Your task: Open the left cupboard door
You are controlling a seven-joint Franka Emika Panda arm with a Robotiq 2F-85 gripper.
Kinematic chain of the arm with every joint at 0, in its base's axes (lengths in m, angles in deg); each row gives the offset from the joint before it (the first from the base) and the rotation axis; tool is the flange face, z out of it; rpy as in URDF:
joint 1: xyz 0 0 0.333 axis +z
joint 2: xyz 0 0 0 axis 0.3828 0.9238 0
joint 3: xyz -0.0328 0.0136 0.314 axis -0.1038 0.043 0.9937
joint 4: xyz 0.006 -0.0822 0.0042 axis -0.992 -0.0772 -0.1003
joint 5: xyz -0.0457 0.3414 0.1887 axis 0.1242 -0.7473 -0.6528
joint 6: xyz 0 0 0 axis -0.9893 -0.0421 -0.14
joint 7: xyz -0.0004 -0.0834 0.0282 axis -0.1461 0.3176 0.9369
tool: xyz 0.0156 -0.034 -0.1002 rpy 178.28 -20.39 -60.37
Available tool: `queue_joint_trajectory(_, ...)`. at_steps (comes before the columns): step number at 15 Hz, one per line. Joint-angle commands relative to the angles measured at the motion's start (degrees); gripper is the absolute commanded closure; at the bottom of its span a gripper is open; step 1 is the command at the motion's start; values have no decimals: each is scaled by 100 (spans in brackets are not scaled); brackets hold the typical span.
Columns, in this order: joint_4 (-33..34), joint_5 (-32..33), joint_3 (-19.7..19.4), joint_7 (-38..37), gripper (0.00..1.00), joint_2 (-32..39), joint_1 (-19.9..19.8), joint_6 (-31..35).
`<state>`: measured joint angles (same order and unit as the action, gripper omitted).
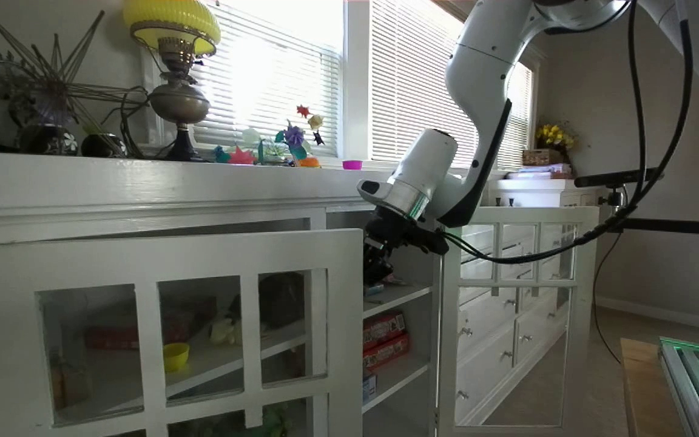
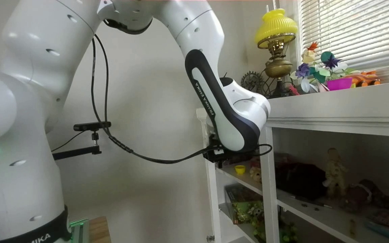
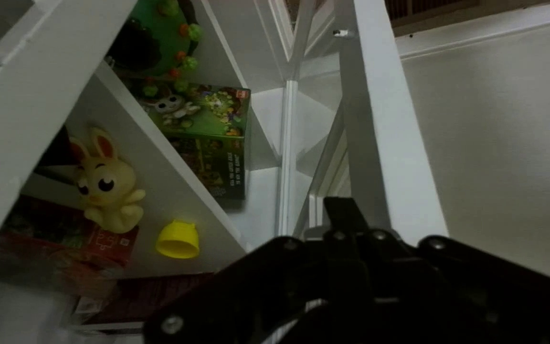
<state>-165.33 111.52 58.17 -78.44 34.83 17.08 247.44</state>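
The left cupboard door (image 1: 198,255), white with clear panes in three columns, stands partly open in an exterior view, hinged at its left. Its white frame (image 3: 399,124) rises right of the fingertips in the wrist view, and its edge shows narrowly in an exterior view (image 2: 214,202). My gripper (image 1: 377,270) is at the door's free edge, on the cupboard side. In the wrist view my gripper (image 3: 346,215) has its black fingers together with nothing seen between them, close against the door's inner side. Whether they touch it I cannot tell. The arm largely hides the gripper in an exterior view (image 2: 218,158).
The narrower door with small panes (image 1: 449,340) stands open beyond the arm. Shelves hold a yellow cup (image 3: 178,240), a rabbit figure (image 3: 110,186) and a green game box (image 3: 208,110). A lamp (image 1: 178,103) and paper flowers (image 1: 293,135) stand on the top.
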Motion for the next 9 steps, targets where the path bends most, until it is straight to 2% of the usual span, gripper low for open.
queue_joint_trajectory(1,-27,596,-85,-328,100,-151,364,176)
queue_joint_trajectory(9,-248,1096,-41,-307,100,-386,829,244)
